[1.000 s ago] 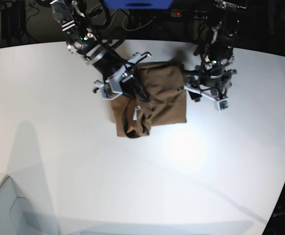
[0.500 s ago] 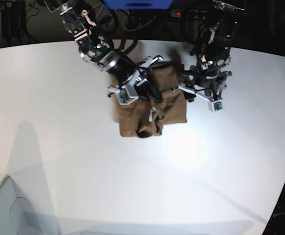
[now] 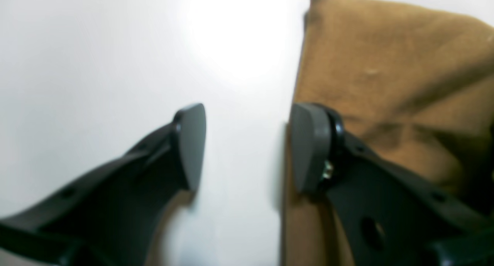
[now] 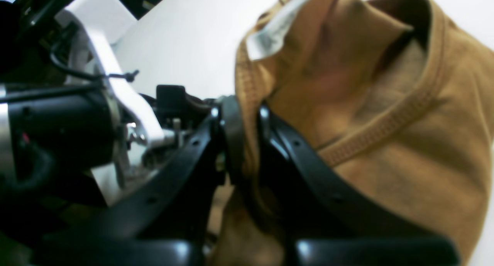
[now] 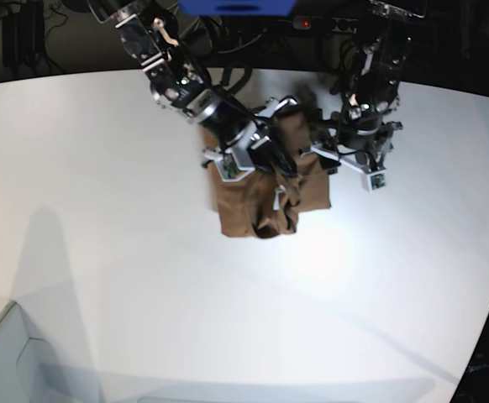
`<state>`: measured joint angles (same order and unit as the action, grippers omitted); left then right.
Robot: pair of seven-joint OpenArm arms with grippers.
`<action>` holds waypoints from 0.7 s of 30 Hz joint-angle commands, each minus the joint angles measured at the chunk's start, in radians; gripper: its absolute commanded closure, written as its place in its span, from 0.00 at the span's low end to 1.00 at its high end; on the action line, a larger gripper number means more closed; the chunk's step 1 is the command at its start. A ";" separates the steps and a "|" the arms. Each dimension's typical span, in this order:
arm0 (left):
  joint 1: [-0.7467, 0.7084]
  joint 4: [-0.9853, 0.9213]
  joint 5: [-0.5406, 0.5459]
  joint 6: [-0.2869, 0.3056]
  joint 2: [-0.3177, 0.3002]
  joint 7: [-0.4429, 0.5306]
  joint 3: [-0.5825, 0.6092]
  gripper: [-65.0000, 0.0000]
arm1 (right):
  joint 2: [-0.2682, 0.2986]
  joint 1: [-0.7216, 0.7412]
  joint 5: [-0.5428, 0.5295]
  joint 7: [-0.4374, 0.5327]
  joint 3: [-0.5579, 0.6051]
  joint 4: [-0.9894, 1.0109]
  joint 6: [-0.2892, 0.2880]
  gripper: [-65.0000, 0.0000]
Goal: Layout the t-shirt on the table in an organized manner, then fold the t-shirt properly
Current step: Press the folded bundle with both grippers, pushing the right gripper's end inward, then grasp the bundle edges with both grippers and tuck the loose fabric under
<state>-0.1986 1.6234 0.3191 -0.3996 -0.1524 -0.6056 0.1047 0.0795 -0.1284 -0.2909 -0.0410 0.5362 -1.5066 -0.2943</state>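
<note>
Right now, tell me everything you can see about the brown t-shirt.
The t-shirt is plain brown soft fabric, folded into a rough rectangle on the white table, with a rumpled fold hanging at its near edge. Ribbed collar stitching and a pale label show in the right wrist view. The right gripper is shut on a bunched layer. The left gripper stands open at its edge.

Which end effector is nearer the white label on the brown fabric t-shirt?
Right. The right end effector clamps the brown fabric t-shirt just below its white label; the left end effector straddles the shirt's side edge.
</note>
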 commanded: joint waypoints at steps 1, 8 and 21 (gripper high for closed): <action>0.008 0.016 0.002 -0.006 -0.003 0.000 -0.003 0.47 | -0.008 0.009 -0.006 0.033 0.003 -0.018 -0.012 1.00; 0.001 0.068 0.002 -0.006 -0.003 -0.001 -0.003 0.47 | -0.013 0.017 -0.006 0.031 0.015 0.028 -0.012 0.73; -0.095 0.271 0.001 -0.006 -0.071 -0.001 -0.098 0.47 | 0.075 -0.026 -0.008 0.037 0.097 -0.136 -0.012 0.60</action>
<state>-0.3038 1.8740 0.3222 -0.4000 -0.2184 -0.6254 0.0093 0.1532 -0.1562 -0.2909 -0.0273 0.6346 -1.6260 -0.2939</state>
